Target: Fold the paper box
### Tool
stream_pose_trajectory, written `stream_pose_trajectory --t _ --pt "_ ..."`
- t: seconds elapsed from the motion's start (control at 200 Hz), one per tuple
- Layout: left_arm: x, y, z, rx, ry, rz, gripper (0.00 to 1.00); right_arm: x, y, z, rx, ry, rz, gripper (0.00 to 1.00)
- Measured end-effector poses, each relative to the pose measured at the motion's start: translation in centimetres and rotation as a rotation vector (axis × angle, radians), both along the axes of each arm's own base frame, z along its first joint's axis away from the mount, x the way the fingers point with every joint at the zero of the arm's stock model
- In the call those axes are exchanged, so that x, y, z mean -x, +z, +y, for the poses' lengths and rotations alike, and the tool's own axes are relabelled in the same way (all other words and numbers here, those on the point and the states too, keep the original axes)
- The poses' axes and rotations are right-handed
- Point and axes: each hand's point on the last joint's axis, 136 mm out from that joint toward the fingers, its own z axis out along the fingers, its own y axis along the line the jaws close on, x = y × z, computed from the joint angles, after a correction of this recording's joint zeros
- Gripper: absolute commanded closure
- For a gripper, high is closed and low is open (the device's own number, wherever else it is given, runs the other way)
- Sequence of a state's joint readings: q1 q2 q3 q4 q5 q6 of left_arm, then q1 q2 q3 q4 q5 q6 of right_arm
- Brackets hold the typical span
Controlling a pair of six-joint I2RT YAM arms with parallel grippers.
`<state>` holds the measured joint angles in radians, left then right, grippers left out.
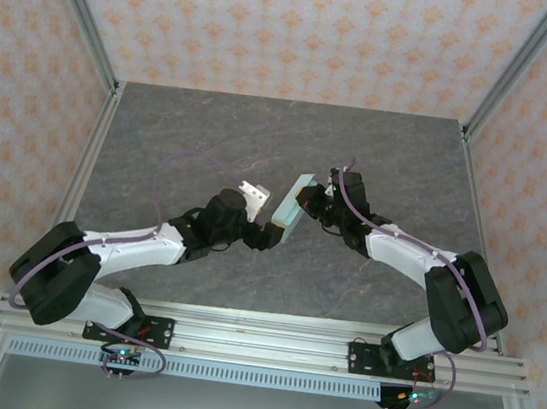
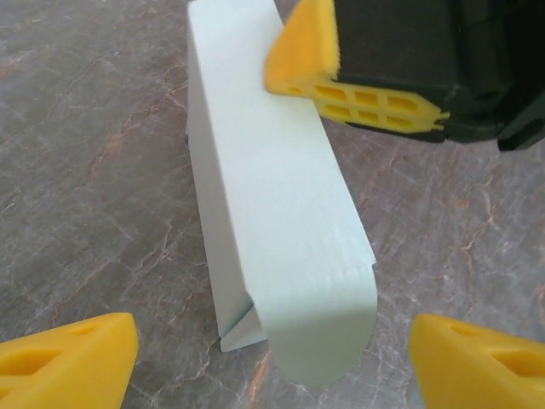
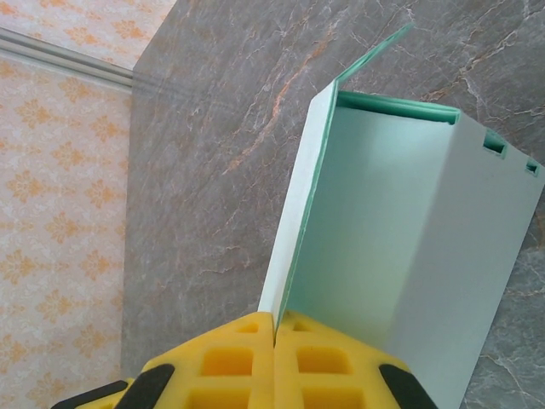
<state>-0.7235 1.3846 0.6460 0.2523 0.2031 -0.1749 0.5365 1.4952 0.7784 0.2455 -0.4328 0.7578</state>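
Box (image 1: 293,207) sits mid-frame in the top view, between the two arms and tilted on edge over the grey surface (image 1: 213,126). Can't tell if it touches the surface.

Right claw (image 1: 314,205) comes in from the right. In the right wrist view the right claw (image 3: 274,341) has its yellow pads pressed together on a thin wall of the box (image 3: 383,230). The box is open-ended there, with slots at the upper right.

Left claw (image 1: 264,218) is at the box's lower-left end. In the left wrist view its fingers (image 2: 77,354) stand wide apart in the bottom corners. The box (image 2: 281,213) is between them, rounded flap toward the bottom, touching neither finger. The right claw's pad (image 2: 341,77) grips the box's top end.
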Motion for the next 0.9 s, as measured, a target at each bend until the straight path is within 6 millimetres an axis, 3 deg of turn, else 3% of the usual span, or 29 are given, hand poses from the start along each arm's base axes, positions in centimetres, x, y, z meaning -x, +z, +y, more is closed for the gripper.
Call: stream_pose_trajectory --t 0.27,0.405,0.726,0.901 --pt "-1.3 -1.4 -1.8 -0.100 -0.018 -0.039 0.14 0.0 0.0 0.0 0.000 0.000 0.000 0.96" --pt "-2.3 -1.5 -2.4 -0.110 -0.008 -0.052 0.18 0.0 0.0 0.0 0.000 0.000 0.000 0.96" --pt "-3.0 -2.5 -2.8 -0.139 -0.015 -0.054 0.42 -0.1 0.0 -0.1 0.005 -0.009 -0.003 0.96" --pt "-3.0 -2.4 -2.9 -0.141 -0.013 -0.069 0.50 -0.2 0.0 -0.2 0.012 -0.017 -0.009 0.87"
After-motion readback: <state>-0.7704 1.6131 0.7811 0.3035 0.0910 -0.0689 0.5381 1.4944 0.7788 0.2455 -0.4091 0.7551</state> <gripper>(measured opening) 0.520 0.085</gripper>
